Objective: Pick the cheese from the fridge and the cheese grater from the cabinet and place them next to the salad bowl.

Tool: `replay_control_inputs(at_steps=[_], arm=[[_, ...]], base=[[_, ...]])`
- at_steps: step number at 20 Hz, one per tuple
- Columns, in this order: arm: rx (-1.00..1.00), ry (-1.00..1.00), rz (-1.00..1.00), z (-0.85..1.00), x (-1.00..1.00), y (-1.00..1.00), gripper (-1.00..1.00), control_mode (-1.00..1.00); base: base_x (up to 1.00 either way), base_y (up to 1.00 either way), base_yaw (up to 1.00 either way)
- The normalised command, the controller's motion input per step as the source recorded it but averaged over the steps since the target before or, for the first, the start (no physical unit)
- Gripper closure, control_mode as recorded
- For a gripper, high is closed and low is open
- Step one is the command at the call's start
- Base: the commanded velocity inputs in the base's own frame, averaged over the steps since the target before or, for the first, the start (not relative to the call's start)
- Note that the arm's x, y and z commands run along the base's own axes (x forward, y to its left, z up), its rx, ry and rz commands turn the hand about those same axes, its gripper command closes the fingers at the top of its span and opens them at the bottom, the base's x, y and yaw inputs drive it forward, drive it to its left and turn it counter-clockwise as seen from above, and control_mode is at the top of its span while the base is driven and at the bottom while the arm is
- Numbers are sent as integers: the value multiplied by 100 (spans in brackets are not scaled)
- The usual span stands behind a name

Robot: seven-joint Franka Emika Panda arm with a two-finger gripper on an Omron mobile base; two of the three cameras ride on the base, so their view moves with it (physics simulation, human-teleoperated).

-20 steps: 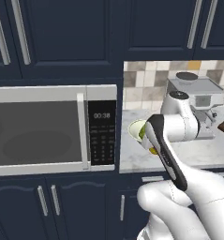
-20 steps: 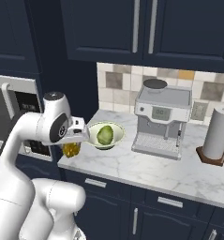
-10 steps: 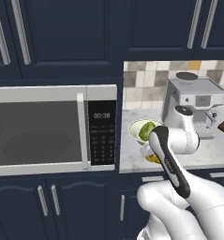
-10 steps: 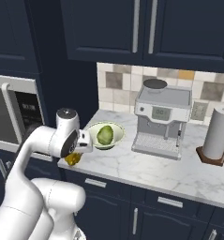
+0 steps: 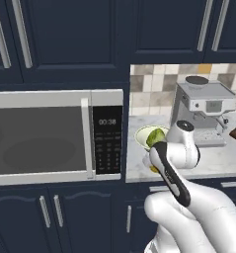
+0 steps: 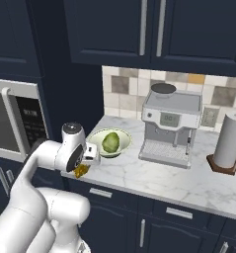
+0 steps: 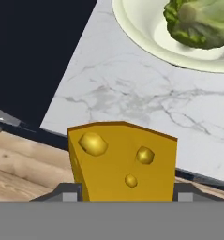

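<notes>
From the left base view, the bowl (image 5: pixel 150 136) with lettuce sits on the desk (image 5: pixel 216 160) just past the arm. In the right base view, the tool (image 6: pixel 83 167) holds the cheese (image 6: pixel 80 171) at the desk's front edge, just beside the bowl (image 6: pixel 108 143). In the hand view, the cheese (image 7: pixel 123 161) sits clamped between the fingers, over the desk edge, the bowl (image 7: pixel 146 35) beyond.

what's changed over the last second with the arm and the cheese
The gripper, shut on the cheese, has come down from bowl height to the counter's front edge, beside the salad bowl. Nothing was let go. Bowl, coffee machine and paper towel roll stayed put.
</notes>
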Motion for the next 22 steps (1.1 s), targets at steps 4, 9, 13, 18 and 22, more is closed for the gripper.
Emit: replay_control_inputs(at_steps=[4, 9, 13, 18, 22], arm=[[0, 0, -2, -19, 25, 6, 100, -100], [0, 0, -1, -18, 43, 15, 100, -100], [0, 0, -2, -13, 30, 21, 100, -100], [0, 0, -2, -7, 13, 11, 100, -100], [0, 0, -3, -3, 9, 4, 100, -100]], base=[[0, 0, 0], [0, 0, 0], [0, 0, 0], [0, 0, 0], [0, 0, 0]])
